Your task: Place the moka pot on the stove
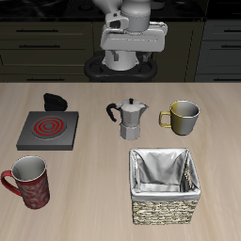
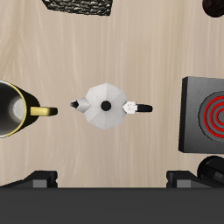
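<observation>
Woven basket [image 1: 166,185] is sitting nearest the front edge. Moka pot [image 2: 106,106] is standing directly below the gripper [image 1: 133,58], between the olive-grey mug [image 2: 16,109] and the stove [image 2: 204,120]. Its fingers are barely showing, so I cannot tell whether they are spread.

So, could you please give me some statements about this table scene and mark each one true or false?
1. The small silver faceted moka pot stands on the flat dark grey stove with the red coil. False: it stands on the table, apart from the stove.
2. The olive-grey mug stands beside the moka pot. True.
3. The red patterned mug lies inside the woven basket. False: it stands on the table.
4. The gripper's fingers hold nothing. True.
</observation>
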